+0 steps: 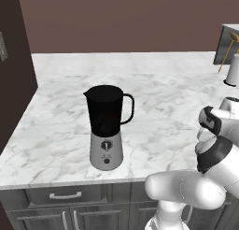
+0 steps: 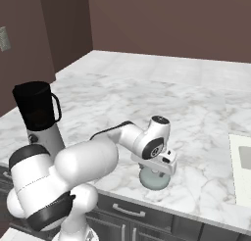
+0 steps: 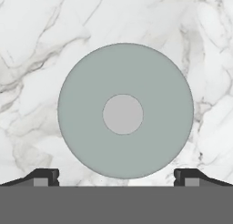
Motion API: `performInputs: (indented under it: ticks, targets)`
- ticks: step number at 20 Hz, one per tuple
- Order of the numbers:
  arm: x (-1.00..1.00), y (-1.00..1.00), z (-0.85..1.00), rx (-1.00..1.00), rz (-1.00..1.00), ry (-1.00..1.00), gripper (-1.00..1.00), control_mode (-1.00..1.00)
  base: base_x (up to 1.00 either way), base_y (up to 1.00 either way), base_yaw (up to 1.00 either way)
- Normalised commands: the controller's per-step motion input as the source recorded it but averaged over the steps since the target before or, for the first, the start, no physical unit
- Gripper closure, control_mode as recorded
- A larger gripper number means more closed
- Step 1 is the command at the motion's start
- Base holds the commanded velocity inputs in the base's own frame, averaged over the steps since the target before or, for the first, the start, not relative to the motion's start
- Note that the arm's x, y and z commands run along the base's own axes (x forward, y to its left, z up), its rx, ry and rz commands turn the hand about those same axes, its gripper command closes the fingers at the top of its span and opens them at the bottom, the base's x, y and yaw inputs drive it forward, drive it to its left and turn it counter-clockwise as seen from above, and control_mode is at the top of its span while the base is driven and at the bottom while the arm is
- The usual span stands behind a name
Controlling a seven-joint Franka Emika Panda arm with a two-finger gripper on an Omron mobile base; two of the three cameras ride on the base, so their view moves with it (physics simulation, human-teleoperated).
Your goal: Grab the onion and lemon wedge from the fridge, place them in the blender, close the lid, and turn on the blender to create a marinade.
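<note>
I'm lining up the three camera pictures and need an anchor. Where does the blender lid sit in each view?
Left base view: I can't make out the lid here.
Right base view: the lid lies flat on the counter's front edge, lower centre, directly under the open gripper.
Hand view: the lid sits centred, seen from straight above.
Shared landmark: the marble counter, and the blender in both base views.

The left base view looks forward and down from behind the arm at the marble table [image 1: 154, 117], with the blender [image 1: 107, 126] near the middle and the back wall beyond. The right base view looks across the same table from the other side (blender at its far left) and takes in the lid [image 2: 155, 179]. The hand view faces straight down, close over that lid [image 3: 125, 111].
</note>
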Motion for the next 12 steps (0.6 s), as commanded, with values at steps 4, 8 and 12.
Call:
performInputs:
  ticks: [4, 8, 12]
  targets:
    - [0.14, -0.07, -0.13, 0.03, 0.01, 0.00, -1.00, -1.00, 0.00, 0.00, 0.00]
    - [0.14, -0.05, -0.13, 0.02, 0.00, 0.00, -1.00, -1.00, 0.00, 0.00, 0.00]
    - [0.15, 0.00, -0.14, 0.01, 0.00, 0.00, -1.00, -1.00, 0.00, 0.00, 0.00]
